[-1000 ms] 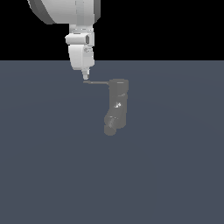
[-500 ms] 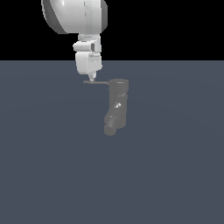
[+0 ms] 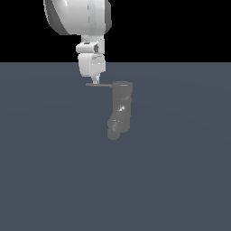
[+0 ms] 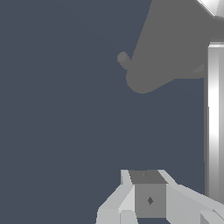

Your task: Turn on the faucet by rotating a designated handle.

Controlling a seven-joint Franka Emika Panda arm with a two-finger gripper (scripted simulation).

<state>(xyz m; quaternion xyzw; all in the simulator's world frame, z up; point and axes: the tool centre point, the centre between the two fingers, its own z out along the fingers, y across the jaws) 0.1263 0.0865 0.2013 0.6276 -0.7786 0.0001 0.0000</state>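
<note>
The faucet [image 3: 121,108] is a dull-grey upright cylinder with a short angled spout [image 3: 113,132] at its lower end. The handle [image 3: 100,85] is a thin dark rod sticking from the faucet's top toward the exterior view's left. My gripper [image 3: 95,81] hangs from the white arm, its tip right at the rod near its free end; I cannot tell if it touches. The jaws look closed together and hold nothing. In the wrist view the fingers [image 4: 148,197] show together, with the handle [image 4: 214,122] a bright bar beside them and the faucet body [image 4: 175,43] beyond.
The faucet stands on a flat blue-grey floor [image 3: 54,180] that fills the lower part of the exterior view. The white arm's bulky links [image 3: 79,16] hang above the handle's free end. Nothing else shows.
The arm has moved toward the exterior view's right and slightly down, bringing the gripper tip from beside the handle's free end to over the rod. The handle and faucet look unmoved.
</note>
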